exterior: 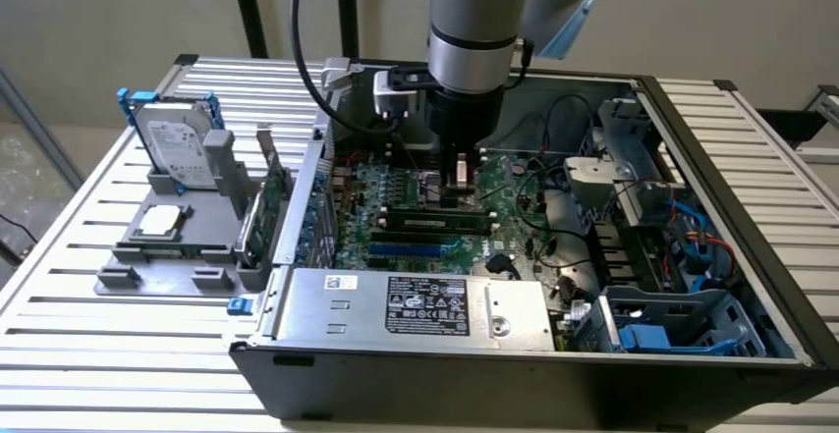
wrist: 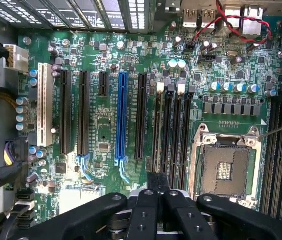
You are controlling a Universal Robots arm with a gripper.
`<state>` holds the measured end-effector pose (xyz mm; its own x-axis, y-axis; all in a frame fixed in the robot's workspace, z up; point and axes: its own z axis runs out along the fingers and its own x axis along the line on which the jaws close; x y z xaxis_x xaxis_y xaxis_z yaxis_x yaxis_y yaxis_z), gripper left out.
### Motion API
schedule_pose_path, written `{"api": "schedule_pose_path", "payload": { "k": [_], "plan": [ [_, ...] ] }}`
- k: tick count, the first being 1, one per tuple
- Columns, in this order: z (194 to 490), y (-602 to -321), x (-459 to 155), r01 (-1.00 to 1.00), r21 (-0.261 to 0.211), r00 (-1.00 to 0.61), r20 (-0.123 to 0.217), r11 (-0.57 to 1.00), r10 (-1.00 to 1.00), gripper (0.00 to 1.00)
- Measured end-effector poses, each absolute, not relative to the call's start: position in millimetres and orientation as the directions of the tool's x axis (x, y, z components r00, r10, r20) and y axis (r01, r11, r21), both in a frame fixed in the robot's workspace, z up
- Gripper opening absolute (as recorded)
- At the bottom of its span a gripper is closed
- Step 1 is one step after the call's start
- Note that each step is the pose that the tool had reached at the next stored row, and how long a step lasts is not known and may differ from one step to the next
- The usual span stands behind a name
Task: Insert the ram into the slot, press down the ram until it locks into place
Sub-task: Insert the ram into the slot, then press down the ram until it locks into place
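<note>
From the exterior view, the silver robot arm (exterior: 466,30) reaches down into the open dark metal computer case (exterior: 525,384). Its black gripper (exterior: 459,189) hangs low over the big green board (exterior: 380,183). The ram (exterior: 433,223), a long thin green stick with black chips, stands on its edge on the board, just on the near side of the gripper. I cannot tell if they touch. A long blue socket (exterior: 413,249) lies nearer still.

In the wrist view, the gripper's two black fingers (wrist: 150,187) are pressed together. Their tips sit by one end of the long narrow black plastic slots (wrist: 166,130), which lie side by side.
</note>
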<state>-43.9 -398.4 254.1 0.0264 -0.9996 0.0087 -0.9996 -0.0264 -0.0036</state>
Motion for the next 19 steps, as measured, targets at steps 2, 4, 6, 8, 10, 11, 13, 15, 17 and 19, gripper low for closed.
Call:
{"api": "schedule_pose_path", "payload": {
  "k": [2, 4, 6, 8, 10, 11, 13, 15, 17, 19],
  "plan": [
    [254.0, -398.4, -44.0, -1.0, -0.004, 0.026, 0.009, -0.026, -1.0, 0.11],
    [254.0, -398.4, -44.0, -1.0, -0.004, 0.026, 0.008, -0.026, -1.0, 0.11],
    [254.0, -398.5, -44.0, -1.0, -0.003, 0.026, 0.009, -0.026, -1.0, 0.11],
    [254.0, -398.5, -44.0, -1.0, -0.003, 0.026, 0.009, -0.026, -1.0, 0.11],
    [254.0, -398.5, -44.0, -1.0, -0.004, 0.026, 0.009, -0.026, -1.0, 0.11],
    [254.0, -398.5, -44.0, -1.0, -0.003, 0.026, 0.009, -0.026, -1.0, 0.11],
    [254.0, -398.5, -44.0, -1.0, -0.003, 0.026, 0.009, -0.026, -1.0, 0.11],
    [254.0, -398.4, -44.0, -1.0, -0.003, 0.026, 0.009, -0.026, -1.0, 0.11],
    [251.9, -397.4, -44.4, -1.0, -0.004, 0.023, 0.009, -0.023, -1.0, 0.11],
    [248.5, -396.1, -44.7, -1.0, -0.003, 0.021, 0.011, -0.021, -1.0, 0.11]
  ]
}}
